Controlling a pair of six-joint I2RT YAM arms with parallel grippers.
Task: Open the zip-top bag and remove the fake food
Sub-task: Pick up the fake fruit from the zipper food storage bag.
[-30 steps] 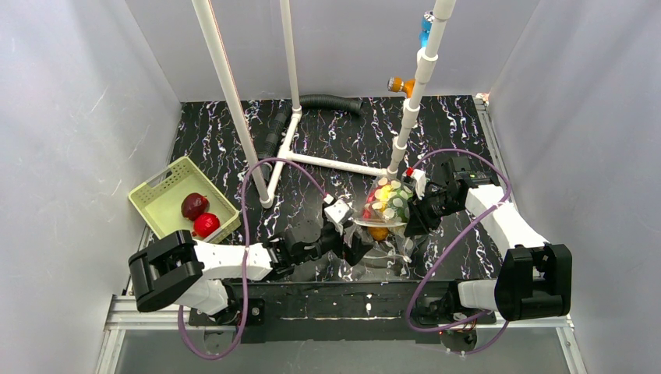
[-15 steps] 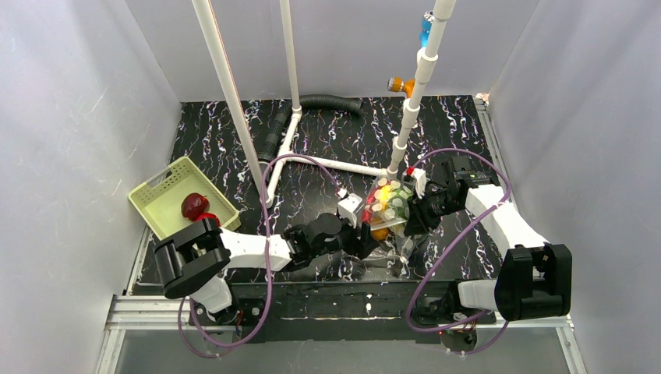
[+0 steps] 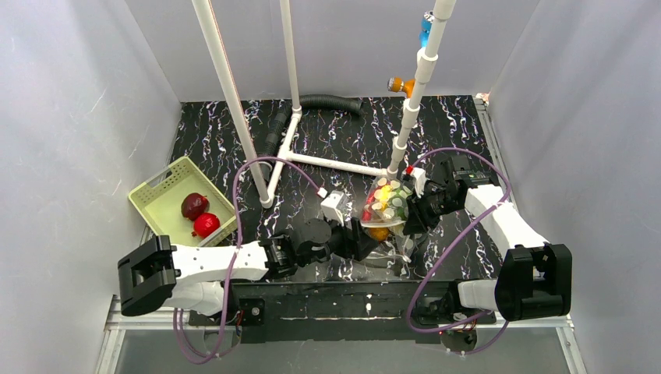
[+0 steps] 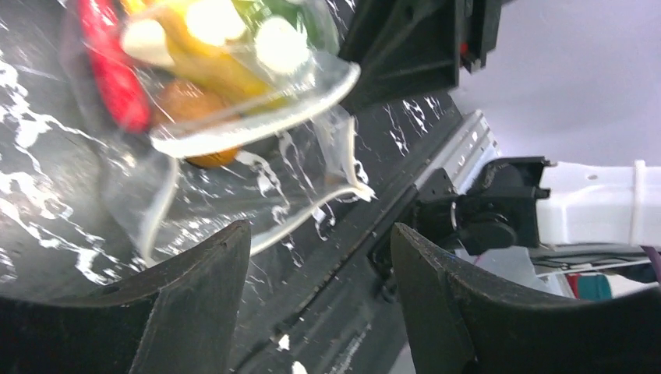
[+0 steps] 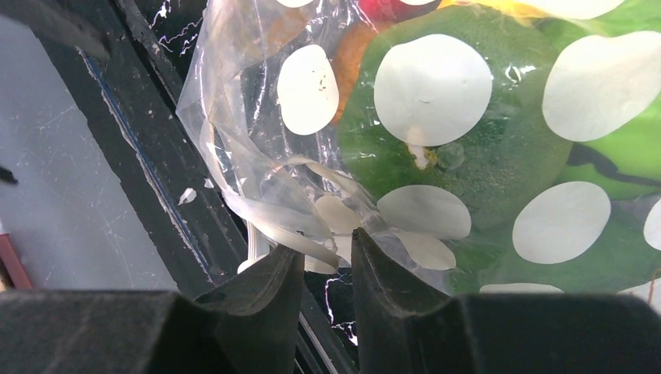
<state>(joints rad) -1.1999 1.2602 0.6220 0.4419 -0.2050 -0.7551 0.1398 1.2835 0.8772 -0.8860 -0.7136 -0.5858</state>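
The zip-top bag [image 3: 386,204], clear with pale round dots, hangs over the table centre with its loose open mouth [image 4: 257,195] drooping to the black surface. My right gripper [image 3: 407,220] is shut on the bag's lower edge [image 5: 312,234]. Inside it the fake food shows: a red chili [image 4: 113,70], a yellow banana [image 4: 210,66], an orange piece [image 4: 210,158] and a green piece [image 5: 468,156]. My left gripper [image 3: 371,243] is open just below and left of the bag, and in the left wrist view the left gripper [image 4: 319,230] has nothing between its fingers.
A pale green basket [image 3: 156,195] at the left holds a dark red round fruit [image 3: 192,205] and a red one [image 3: 206,224]. White pipes [image 3: 327,162] and a black hose [image 3: 327,101] lie behind the bag. The table's metal front edge [image 4: 460,148] runs close under the bag.
My left arm pushed in toward the bag, then drew back slightly, and its jaws narrowed without taking hold of anything. The right gripper and the bag stayed put.
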